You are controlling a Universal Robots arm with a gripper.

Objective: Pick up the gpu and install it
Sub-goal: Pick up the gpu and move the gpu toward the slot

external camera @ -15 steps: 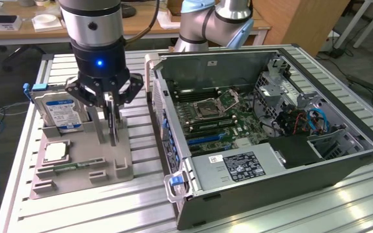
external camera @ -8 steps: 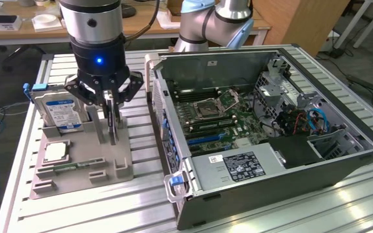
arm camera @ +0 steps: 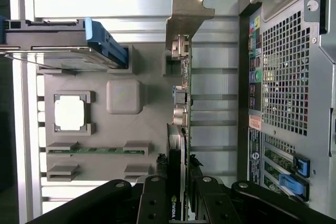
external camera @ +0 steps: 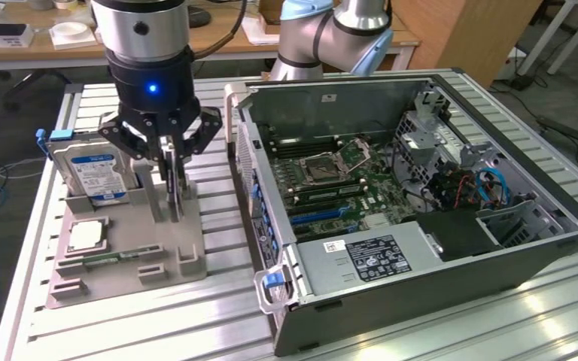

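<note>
The gpu (external camera: 174,194) is a thin dark card standing on edge in a slot of the grey holder tray (external camera: 174,259). In the wrist view the gpu (arm camera: 181,98) runs edge-on, and its silvery end bracket (arm camera: 187,14) sticks out past the holder tray (arm camera: 152,77). My gripper (external camera: 168,162) hangs straight down over the card. The gripper (arm camera: 178,200) has one black finger on each face of the card and is shut on it. The card's lower edge still looks level with the tray slot. The open computer case (external camera: 409,188) lies on the exterior view's right, with its motherboard (external camera: 330,177) exposed.
A silver hard drive (external camera: 93,171) with a blue-white label stands in the tray on the exterior view's left. A square processor chip (external camera: 86,235) and a memory stick (external camera: 108,259) lie nearer the front. The case's rear panel (arm camera: 289,77) sits close beside the tray.
</note>
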